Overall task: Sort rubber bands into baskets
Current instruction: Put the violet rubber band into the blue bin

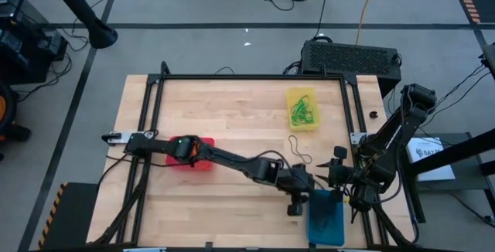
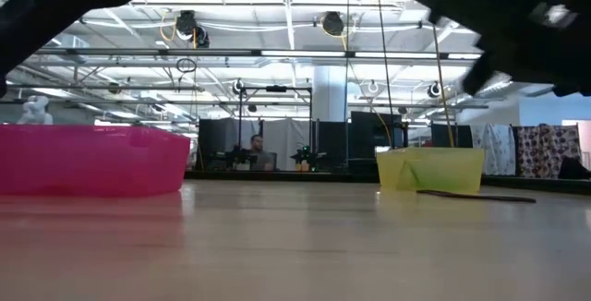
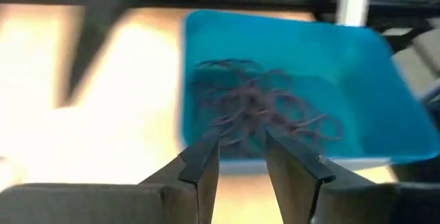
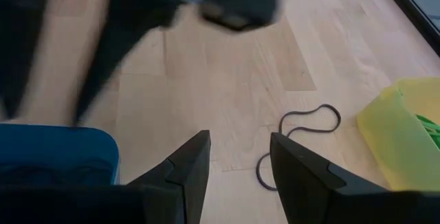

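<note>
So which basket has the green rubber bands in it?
The yellow basket, at the table's far side. The blue basket holds dark bands; the red basket shows no green.

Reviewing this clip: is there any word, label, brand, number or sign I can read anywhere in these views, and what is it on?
None can be read.
White sheet or plate under the right arm, high view: dark print, too small to read.
Black box behind the table: no legible marking.
Red basket, yellow basket, blue basket: no labels visible.
Room behind, low view: no legible signs.
</note>
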Robot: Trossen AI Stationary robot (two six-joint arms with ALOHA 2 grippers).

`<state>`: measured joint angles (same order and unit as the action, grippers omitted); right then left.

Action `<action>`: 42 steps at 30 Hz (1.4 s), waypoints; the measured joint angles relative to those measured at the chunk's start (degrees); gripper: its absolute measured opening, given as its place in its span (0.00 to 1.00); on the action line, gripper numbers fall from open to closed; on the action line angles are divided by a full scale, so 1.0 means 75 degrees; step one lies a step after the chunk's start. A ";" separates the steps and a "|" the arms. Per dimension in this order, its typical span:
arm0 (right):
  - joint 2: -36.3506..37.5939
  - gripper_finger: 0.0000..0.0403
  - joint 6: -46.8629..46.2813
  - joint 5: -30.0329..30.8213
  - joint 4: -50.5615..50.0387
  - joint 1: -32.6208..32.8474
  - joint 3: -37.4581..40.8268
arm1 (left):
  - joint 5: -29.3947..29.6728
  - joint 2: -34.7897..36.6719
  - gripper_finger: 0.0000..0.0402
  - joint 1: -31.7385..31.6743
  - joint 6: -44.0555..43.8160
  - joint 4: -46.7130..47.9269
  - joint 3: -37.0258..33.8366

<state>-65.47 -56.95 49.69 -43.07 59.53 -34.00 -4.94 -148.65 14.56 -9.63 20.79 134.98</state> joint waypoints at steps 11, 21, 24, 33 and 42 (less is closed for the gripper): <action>0.0000 0.36 0.0127 0.0038 -0.0006 0.0000 0.0000 | 0.1126 0.0325 0.30 -0.0786 0.1649 0.1654 0.0005; 0.0000 0.36 0.0523 0.0042 -0.0058 0.0000 0.0000 | 0.0105 -0.0239 0.30 -0.1899 0.2036 0.1551 -0.0006; 0.0000 0.36 0.0655 0.0095 -0.0082 0.0000 0.0000 | 0.0030 -0.0274 0.30 -0.2055 0.2268 0.1563 -0.0006; 0.0000 0.36 0.0690 0.0166 -0.0120 -0.0003 0.0000 | -0.0578 -0.0487 0.30 -0.2115 0.2743 0.1368 0.0000; 0.0000 0.36 0.0476 0.0132 -0.0164 -0.0003 0.0006 | -0.0941 -0.0919 0.30 -0.2187 0.2740 0.1333 0.0032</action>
<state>-65.47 -53.38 50.68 -44.29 59.51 -33.95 -11.99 -155.54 -1.84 10.92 30.79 135.22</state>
